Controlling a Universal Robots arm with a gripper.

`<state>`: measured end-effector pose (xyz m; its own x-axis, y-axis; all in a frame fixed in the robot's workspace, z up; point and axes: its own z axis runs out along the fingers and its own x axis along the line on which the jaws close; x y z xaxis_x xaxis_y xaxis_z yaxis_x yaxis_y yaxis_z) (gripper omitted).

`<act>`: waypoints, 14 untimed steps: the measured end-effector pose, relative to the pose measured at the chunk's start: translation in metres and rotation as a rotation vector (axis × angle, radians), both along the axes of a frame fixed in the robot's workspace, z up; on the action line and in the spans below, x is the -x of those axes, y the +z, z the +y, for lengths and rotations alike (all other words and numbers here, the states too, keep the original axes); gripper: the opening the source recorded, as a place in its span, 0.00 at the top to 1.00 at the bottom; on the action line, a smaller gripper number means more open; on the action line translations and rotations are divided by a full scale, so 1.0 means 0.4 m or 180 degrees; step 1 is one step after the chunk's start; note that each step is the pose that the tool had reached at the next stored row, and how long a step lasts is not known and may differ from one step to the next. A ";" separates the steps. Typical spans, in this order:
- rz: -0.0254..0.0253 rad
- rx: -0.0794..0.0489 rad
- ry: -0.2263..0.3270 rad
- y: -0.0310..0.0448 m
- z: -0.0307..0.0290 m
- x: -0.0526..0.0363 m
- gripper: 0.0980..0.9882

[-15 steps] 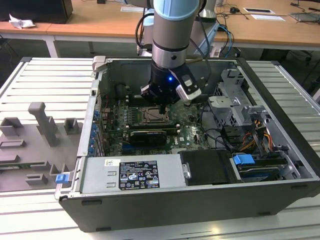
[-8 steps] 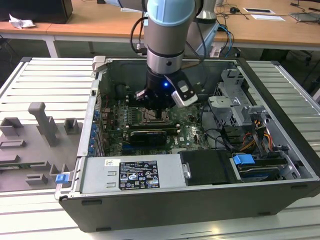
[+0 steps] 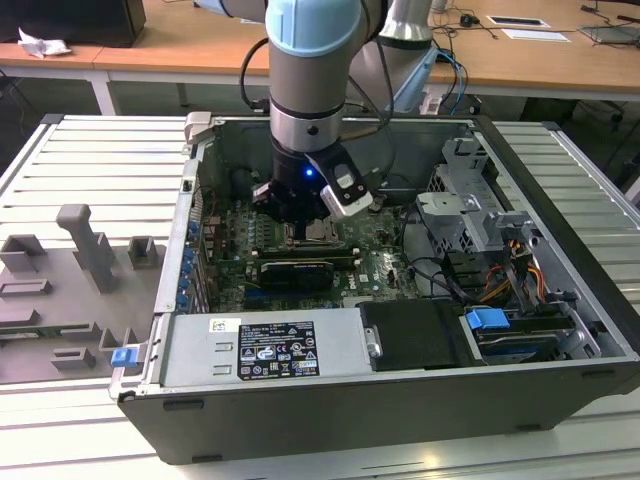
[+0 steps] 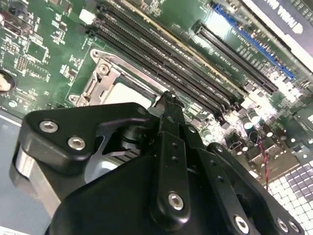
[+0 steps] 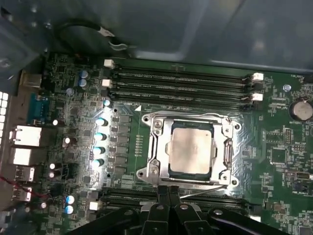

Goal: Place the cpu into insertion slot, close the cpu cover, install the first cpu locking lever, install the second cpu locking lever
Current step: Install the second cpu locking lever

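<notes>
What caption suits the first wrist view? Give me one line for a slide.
Cpu seated in the insertion slot, cpu cover closed around it, gripper at the socket's edge beside a thin locking lever.

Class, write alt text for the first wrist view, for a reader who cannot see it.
A silvery cpu sits in the insertion slot on a green motherboard, with the metal cpu cover closed around it. The black gripper hangs just beside the socket, near a thin locking lever.
</notes>
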<state>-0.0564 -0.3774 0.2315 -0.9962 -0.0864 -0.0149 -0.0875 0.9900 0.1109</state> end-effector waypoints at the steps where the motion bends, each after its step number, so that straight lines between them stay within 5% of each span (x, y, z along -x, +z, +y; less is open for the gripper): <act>1: 0.0000 -0.0006 0.0000 0.000 -0.004 0.001 0.99; 5: 0.0000 -0.0096 0.0000 -0.006 -0.016 0.027 0.99; 12: 0.0000 -0.0120 0.0000 -0.042 -0.017 0.028 0.99; 14: 0.0000 -0.0166 0.0001 -0.046 -0.018 0.028 0.99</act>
<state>-0.0676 -0.3846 0.2132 -0.9961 -0.0856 -0.0194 -0.0877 0.9828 0.1625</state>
